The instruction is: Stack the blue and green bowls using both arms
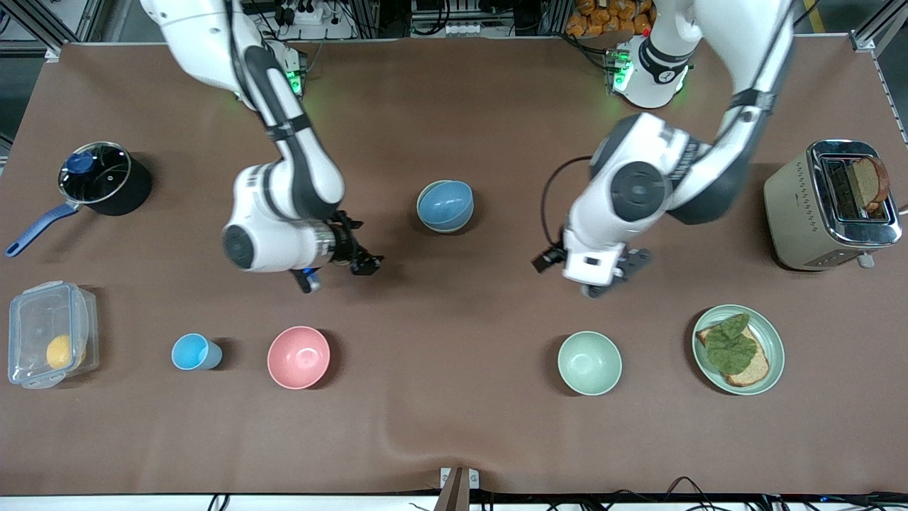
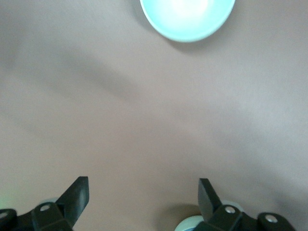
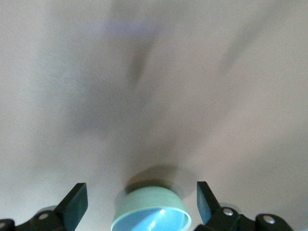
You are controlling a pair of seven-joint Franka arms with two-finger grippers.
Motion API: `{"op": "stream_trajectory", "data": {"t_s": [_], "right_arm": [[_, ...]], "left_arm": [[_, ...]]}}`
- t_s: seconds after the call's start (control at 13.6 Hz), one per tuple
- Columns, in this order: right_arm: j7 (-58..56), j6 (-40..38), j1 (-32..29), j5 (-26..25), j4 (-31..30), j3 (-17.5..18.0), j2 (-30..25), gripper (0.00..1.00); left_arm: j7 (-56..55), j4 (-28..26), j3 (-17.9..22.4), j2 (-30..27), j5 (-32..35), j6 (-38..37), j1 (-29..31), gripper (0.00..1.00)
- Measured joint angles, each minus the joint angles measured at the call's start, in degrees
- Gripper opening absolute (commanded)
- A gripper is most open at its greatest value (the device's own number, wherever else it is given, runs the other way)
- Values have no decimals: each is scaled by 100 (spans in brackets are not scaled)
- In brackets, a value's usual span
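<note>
High front camera; two downward wrist cameras.

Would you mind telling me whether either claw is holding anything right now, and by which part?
Nothing is held. The left claw and the right claw are both open and empty over bare table.

Right gripper (image 3: 139,204) hangs over bare brown worktop (image 3: 159,86), jaws spread wide. Between the 2 black fingertips (image 3: 77,199) sits the blue bowl (image 3: 151,225), nested inside the green bowl (image 3: 151,201), neither touched by the jaws.
</note>
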Motion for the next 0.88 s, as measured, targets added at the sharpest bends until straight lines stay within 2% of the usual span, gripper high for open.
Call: {"op": "stream_trajectory", "data": {"t_s": [0.22, 0.44, 0.66, 0.88], "right_arm": [[-744, -844, -563, -412, 259, -47, -10, 100], [-1544, -1627, -1201, -872, 609, -56, -10, 100], [-2160, -2213, -1830, -1279, 1143, -52, -12, 100], [-2869, -2611, -2440, -1687, 1647, -46, -24, 100]], "left_arm": [[568, 356, 6, -73, 17, -369, 387, 100], [1418, 430, 15, -148, 153, -559, 860, 100], [2441, 463, 21, -165, 373, -1269, 1112, 100], [3261, 561, 17, -165, 394, -2056, 1127, 100]]}}
